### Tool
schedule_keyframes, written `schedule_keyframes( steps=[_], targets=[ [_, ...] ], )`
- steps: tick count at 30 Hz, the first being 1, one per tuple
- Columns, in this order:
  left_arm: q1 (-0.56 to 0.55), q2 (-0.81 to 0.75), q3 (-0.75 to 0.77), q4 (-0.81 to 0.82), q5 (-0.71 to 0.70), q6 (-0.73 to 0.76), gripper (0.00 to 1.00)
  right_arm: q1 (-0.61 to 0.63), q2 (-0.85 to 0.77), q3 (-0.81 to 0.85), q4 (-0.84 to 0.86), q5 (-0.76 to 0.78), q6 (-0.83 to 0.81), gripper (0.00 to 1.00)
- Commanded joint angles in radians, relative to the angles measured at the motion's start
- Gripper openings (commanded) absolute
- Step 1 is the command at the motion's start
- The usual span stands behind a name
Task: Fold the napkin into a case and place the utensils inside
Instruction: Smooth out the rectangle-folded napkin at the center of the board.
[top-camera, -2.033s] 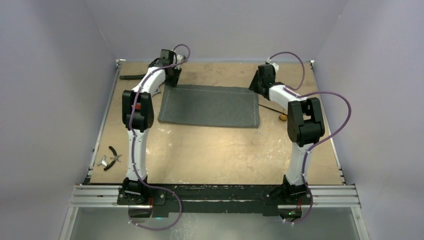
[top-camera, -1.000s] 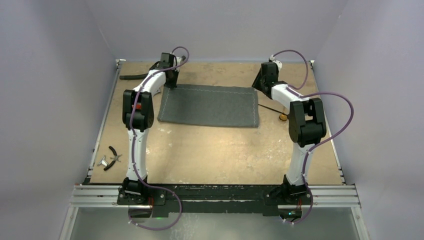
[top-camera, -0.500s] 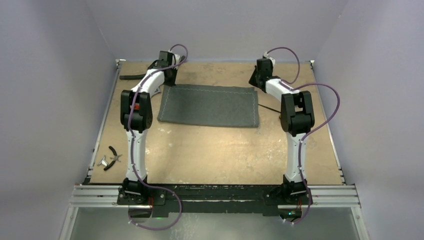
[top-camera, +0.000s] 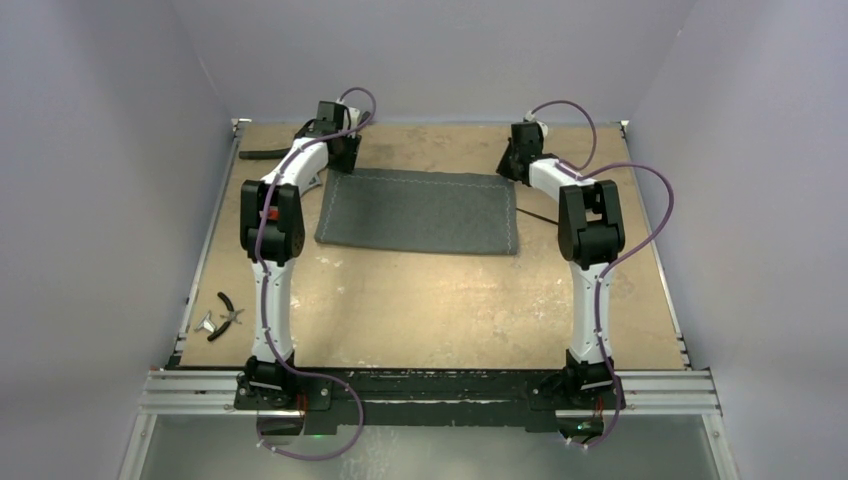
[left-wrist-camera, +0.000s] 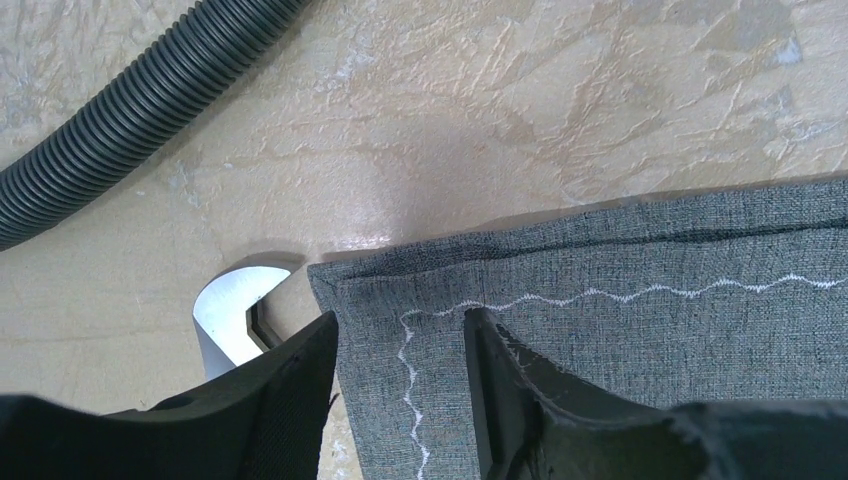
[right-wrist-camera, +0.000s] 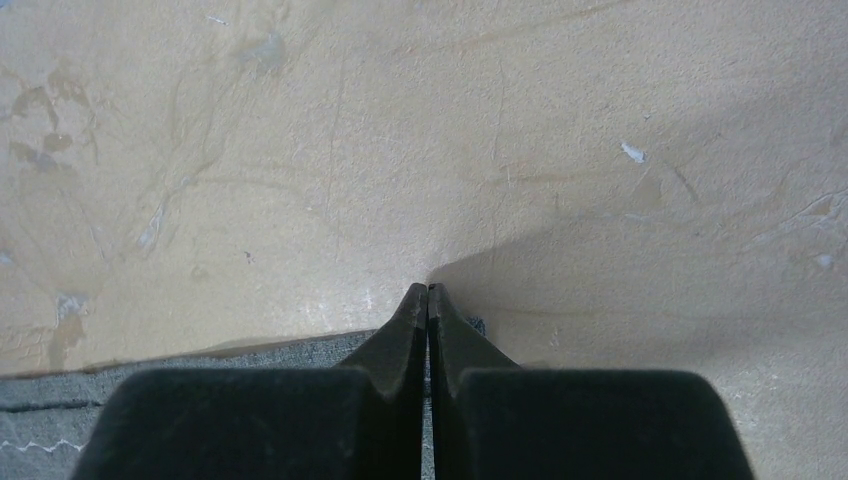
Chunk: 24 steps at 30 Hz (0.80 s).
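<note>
The grey napkin (top-camera: 415, 210) lies flat as a wide rectangle at the far middle of the table. My left gripper (top-camera: 340, 160) stands open over its far left corner. In the left wrist view the fingers straddle that corner of the napkin (left-wrist-camera: 620, 340), with my left gripper (left-wrist-camera: 400, 320) not pinching it. My right gripper (top-camera: 515, 165) is at the far right corner. It is shut (right-wrist-camera: 428, 290) with no cloth seen between its tips, and the napkin edge (right-wrist-camera: 250, 350) lies below. A thin black utensil (top-camera: 538, 215) lies right of the napkin. The gold one is hidden behind the right arm.
A black ribbed hose (left-wrist-camera: 130, 100) lies at the far left, beyond the napkin corner (top-camera: 265, 153). A shiny curved metal piece (left-wrist-camera: 232, 310) shows beside the left finger. Pliers (top-camera: 230, 312) and a small metal tool (top-camera: 206, 322) lie near the left edge. Walls close in the table.
My left gripper has opened and let go of the napkin's far left corner. My right arm swung left and farther back to the far right corner, and its gripper closed.
</note>
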Motion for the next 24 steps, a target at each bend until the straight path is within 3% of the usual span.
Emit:
schedule_keyframes(
  steps=[1, 5, 11, 18, 24],
  targets=[
    [0.008, -0.047, 0.01, 0.011, -0.015, -0.007, 0.49, -0.005, -0.05, -0.014, -0.015, -0.008, 0.003, 0.0],
    [0.008, -0.032, 0.013, 0.01, -0.011, -0.013, 0.49, -0.005, -0.092, -0.03, -0.007, 0.006, -0.013, 0.01],
    [0.008, -0.025, 0.002, 0.011, 0.0, -0.016, 0.47, -0.005, -0.16, -0.069, 0.011, -0.011, -0.03, 0.1],
    [0.008, 0.015, 0.039, -0.026, 0.006, -0.035, 0.45, -0.005, -0.147, -0.07, 0.003, -0.061, -0.027, 0.09],
    [0.008, 0.078, 0.124, -0.122, 0.014, -0.055, 0.37, -0.008, -0.096, -0.026, -0.037, -0.072, -0.022, 0.05]
  ],
)
